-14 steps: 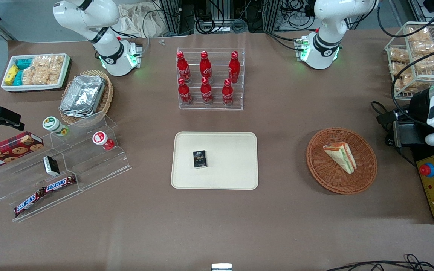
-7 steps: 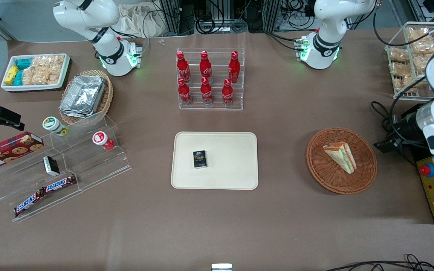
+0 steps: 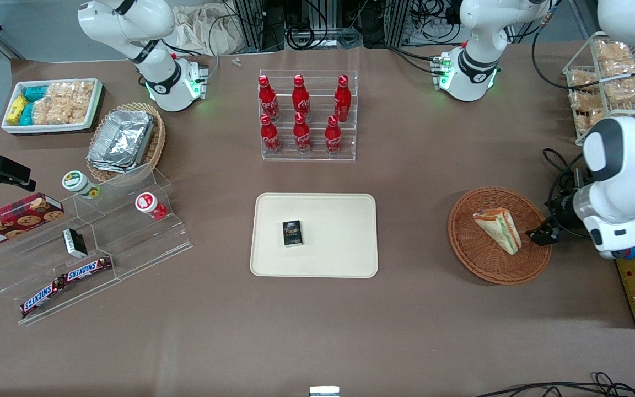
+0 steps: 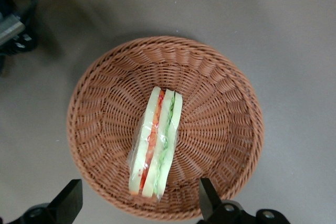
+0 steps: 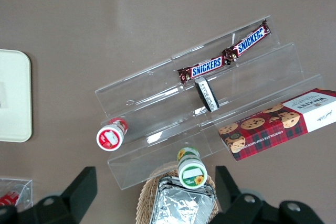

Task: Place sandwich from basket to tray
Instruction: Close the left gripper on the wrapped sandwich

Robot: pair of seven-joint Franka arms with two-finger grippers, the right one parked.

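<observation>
front: high, whole table | left wrist: straight down, near | shared: basket [image 3: 499,235] [image 4: 165,127], sandwich [image 3: 498,229] [image 4: 156,142]

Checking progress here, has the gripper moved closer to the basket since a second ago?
Yes. The gripper has come in from the working arm's end of the table and now hangs, open, over the basket rim, beside the sandwich.

The working left arm, white with rounded joint housings, reaches in from the working arm's end of the table, its forearm and wrist bent downward. Its black two-finger gripper [image 3: 541,234] hangs at the end of the wrist, pointing down. In the left wrist view the gripper [image 4: 137,203] has its two dark fingers [image 4: 68,203] spread wide apart, with a broad gap between them. Nothing is held between the fingers.
</observation>
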